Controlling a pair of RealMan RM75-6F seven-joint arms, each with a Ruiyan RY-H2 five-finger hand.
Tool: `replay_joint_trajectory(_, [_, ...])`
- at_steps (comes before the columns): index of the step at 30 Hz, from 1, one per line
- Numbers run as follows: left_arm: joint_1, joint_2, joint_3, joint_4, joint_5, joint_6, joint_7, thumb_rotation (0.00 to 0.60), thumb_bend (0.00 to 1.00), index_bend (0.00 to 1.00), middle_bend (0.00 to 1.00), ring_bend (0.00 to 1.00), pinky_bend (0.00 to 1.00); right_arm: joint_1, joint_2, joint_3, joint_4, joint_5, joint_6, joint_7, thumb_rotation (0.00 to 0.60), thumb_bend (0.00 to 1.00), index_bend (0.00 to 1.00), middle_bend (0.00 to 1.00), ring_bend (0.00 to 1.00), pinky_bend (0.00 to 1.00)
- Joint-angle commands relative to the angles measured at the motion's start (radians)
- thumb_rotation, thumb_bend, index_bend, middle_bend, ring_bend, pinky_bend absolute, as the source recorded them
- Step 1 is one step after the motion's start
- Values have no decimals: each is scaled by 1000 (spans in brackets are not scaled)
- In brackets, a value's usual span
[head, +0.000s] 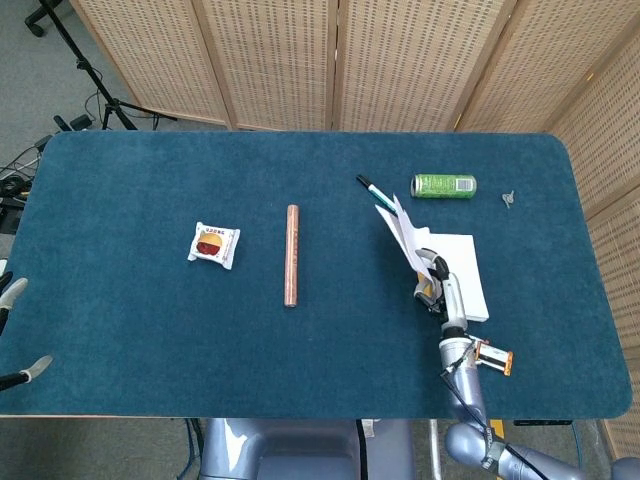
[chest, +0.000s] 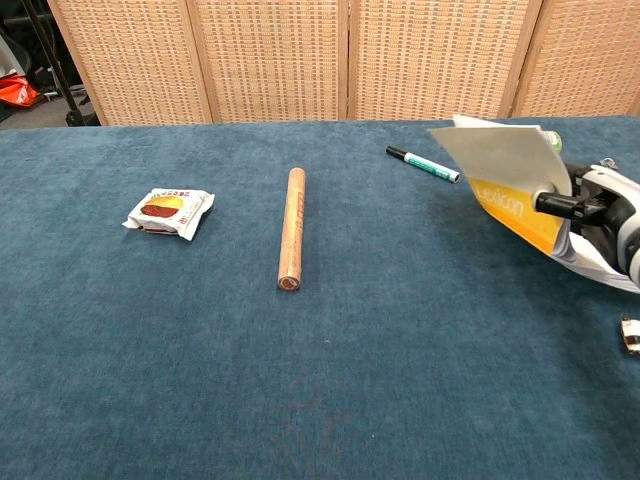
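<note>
A white booklet (head: 465, 265) lies right of the table's middle. My right hand (head: 440, 285) holds its left leaf (head: 400, 228) lifted nearly upright. In the chest view the raised leaf (chest: 500, 160) shows a white face, with a yellow printed cover (chest: 515, 210) below it, and the right hand (chest: 600, 215) grips it from the right. The rest of the booklet stays flat under the hand. My left hand shows only at the left edge of the head view.
A black-capped marker (head: 368, 186) (chest: 423, 165) lies just beyond the raised leaf, and a green can (head: 443, 185) lies on its side further right. A copper rod (head: 291, 255) (chest: 291, 228) and a snack packet (head: 213, 244) (chest: 168, 211) lie mid-table and left. A small orange-trimmed item (head: 485, 352) is near the front edge.
</note>
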Motion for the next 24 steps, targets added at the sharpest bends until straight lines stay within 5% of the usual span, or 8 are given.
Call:
replay_joint_trajectory(1, [-1,0,2,1,3,-2,0,600,0,0,0,0,0,-25,41,73,-59,152,-77,44,600,956,218,67,0,177])
replay_joint_trajectory(3, [-2,1,4,1,7,-5,1,600,0,0,0,0,0,-27,53,91,-66,209,-97,44,600,952,159,27,0,141])
replay_joint_trajectory(5, [-2,0,5,0,8,-6,4,600,0,0,0,0,0,-27,63,99,-60,251,-113,36,600,844,59,1,0,58])
replay_joint_trajectory(7, [-2,0,6,0,9,-6,5,600,0,0,0,0,0,-24,64,92,-41,248,-105,15,600,557,0,0,0,1])
replay_joint_trajectory(9, [-1,-1,6,0,11,-1,4,600,0,0,0,0,0,-11,49,46,43,156,-1,-88,600,428,0,0,0,0])
replay_joint_trajectory(18, [-1,-4,7,1,15,1,10,600,0,0,0,0,0,11,-5,-93,364,-51,269,-464,600,379,0,0,0,0])
replay_joint_trajectory(24, [1,-6,8,1,19,5,13,600,0,0,0,0,0,-18,100,-167,356,-181,370,-620,600,7,0,0,0,0])
